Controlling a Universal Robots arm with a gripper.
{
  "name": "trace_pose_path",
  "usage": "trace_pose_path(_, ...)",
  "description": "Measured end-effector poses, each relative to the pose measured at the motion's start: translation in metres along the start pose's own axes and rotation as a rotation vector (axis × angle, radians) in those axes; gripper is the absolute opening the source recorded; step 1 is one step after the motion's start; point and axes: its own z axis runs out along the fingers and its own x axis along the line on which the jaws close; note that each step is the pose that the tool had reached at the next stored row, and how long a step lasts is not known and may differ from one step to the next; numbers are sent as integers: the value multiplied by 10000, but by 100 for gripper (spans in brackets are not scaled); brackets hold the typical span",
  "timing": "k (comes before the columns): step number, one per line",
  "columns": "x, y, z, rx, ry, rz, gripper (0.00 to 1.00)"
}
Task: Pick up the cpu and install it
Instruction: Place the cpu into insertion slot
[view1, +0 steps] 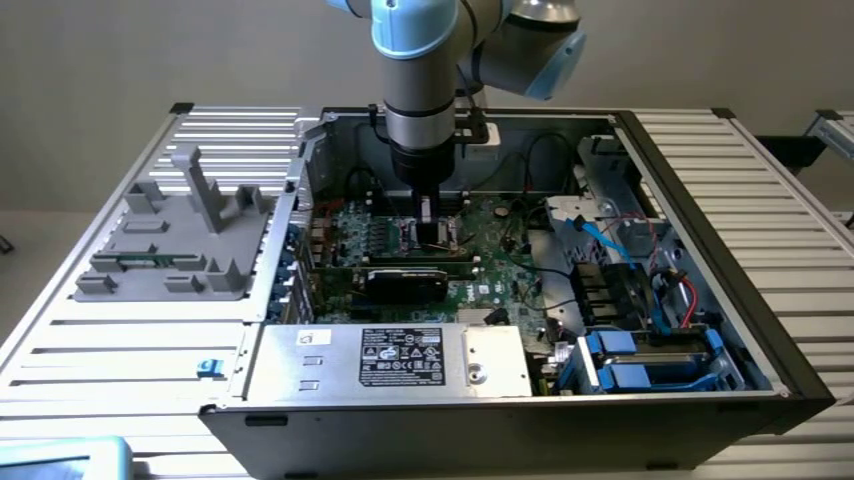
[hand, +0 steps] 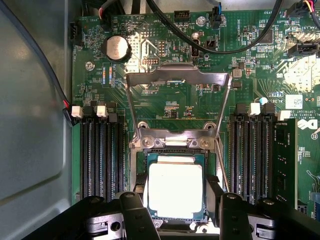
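Note:
The cpu, a flat square chip with a pale shiny metal top and a green rim, sits level within the black socket on the green motherboard. My gripper straddles it, and its black fingertips press against two opposite edges of the chip, so it looks shut on the cpu. The socket's metal load frame is swung up and open beyond the chip. In the exterior view my gripper reaches straight down into the open computer case, onto the middle of the motherboard.
Rows of memory slots flank the socket on both sides. A black graphics card lies just in front of my gripper. The silver power supply, blue drive bays, loose cables and a grey fixture surround the spot.

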Motion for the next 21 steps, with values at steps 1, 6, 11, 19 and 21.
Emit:
trace_pose_path(1, 0, 0, 0, 0, 0, 0, 54)
trace_pose_path(6, 0, 0, 0, 0, 1, 0, 54)
trace_pose_path(11, 0, 0, 0, 0, 1, 0, 62)
trace_pose_path(19, 6, 0, 0, -16, 2, -1, 62)
trace_pose_path(21, 9, 0, 1, -21, 2, -2, 62)
